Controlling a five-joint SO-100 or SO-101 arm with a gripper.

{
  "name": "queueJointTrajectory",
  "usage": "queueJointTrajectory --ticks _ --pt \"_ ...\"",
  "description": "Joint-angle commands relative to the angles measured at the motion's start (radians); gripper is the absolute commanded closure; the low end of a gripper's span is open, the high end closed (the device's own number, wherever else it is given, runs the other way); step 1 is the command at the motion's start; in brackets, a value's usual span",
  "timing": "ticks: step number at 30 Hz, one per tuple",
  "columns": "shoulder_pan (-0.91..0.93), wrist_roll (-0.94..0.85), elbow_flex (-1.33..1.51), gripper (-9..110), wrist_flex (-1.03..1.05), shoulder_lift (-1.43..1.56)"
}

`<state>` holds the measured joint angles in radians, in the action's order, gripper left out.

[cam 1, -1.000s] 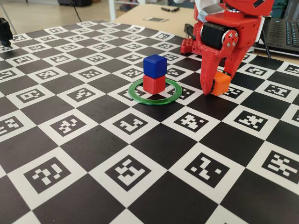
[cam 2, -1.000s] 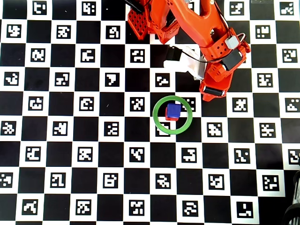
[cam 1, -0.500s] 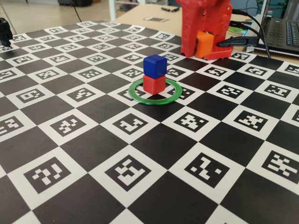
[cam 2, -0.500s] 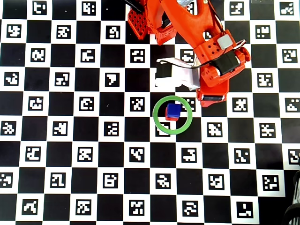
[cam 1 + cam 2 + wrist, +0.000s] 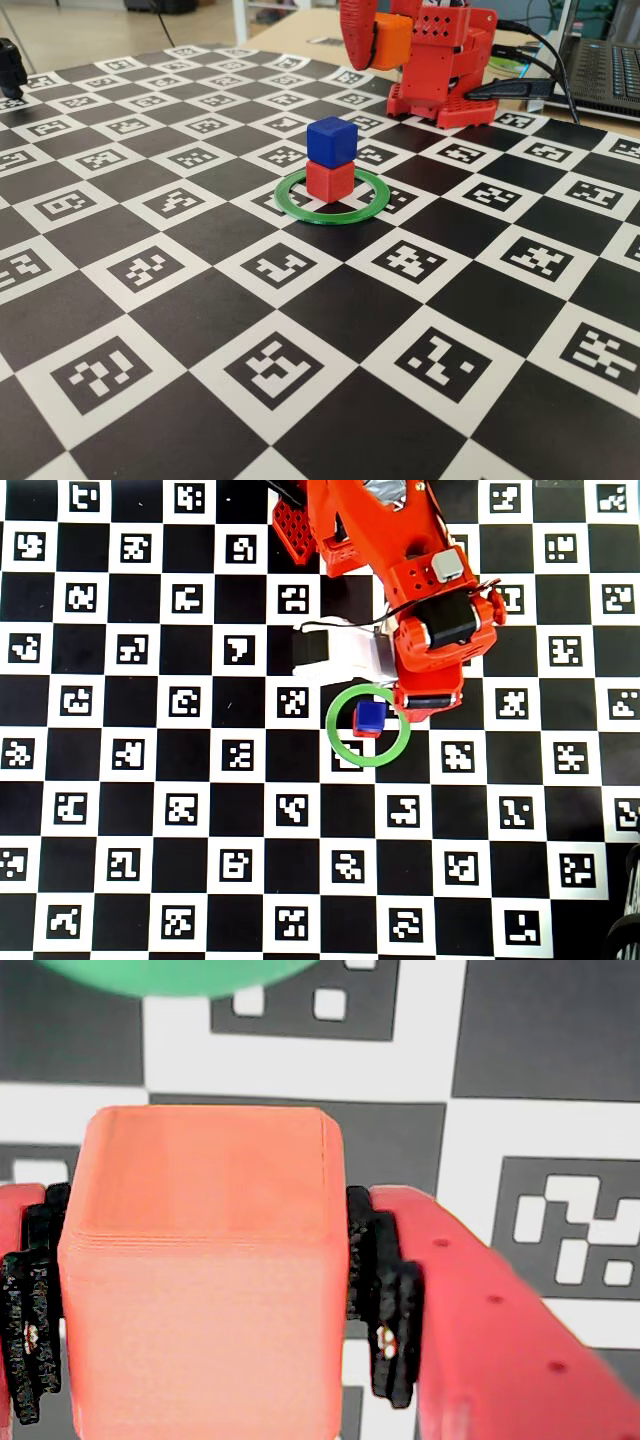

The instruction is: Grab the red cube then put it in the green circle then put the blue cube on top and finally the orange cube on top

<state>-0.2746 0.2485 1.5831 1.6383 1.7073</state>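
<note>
The red cube (image 5: 329, 182) sits inside the green circle (image 5: 282, 196), and the blue cube (image 5: 332, 141) rests squarely on top of it. My gripper (image 5: 383, 45) is raised well above the board, behind and slightly right of the stack, shut on the orange cube (image 5: 393, 40). In the wrist view the orange cube (image 5: 200, 1260) fills the gap between the black pads (image 5: 385, 1300), with the gripper (image 5: 200, 1220) shut on it and a blurred edge of the green circle (image 5: 170, 972) at the top. From overhead, the arm's head (image 5: 428, 695) overlaps the upper right rim of the green circle (image 5: 368, 766); the blue cube (image 5: 371, 715) hides most of the red cube (image 5: 364, 733).
The board (image 5: 300, 330) is a black-and-white checker mat with printed markers. The arm's red base (image 5: 440, 85) stands at the far edge. A laptop (image 5: 610, 70) and cables lie behind it to the right. A small black object (image 5: 10, 65) sits at the far left.
The gripper lifted the orange cube off the mat on the right, and has carried it up and to the left, nearer the ring. The red and blue stack has not moved.
</note>
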Motion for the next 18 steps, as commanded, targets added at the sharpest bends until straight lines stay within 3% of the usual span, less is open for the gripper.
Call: queueJointTrajectory --ticks 1,18 --pt "0.043 -0.017 -0.089 89 -0.025 0.031" --pt "0.107 -0.035 0.101 89 -0.195 0.028"
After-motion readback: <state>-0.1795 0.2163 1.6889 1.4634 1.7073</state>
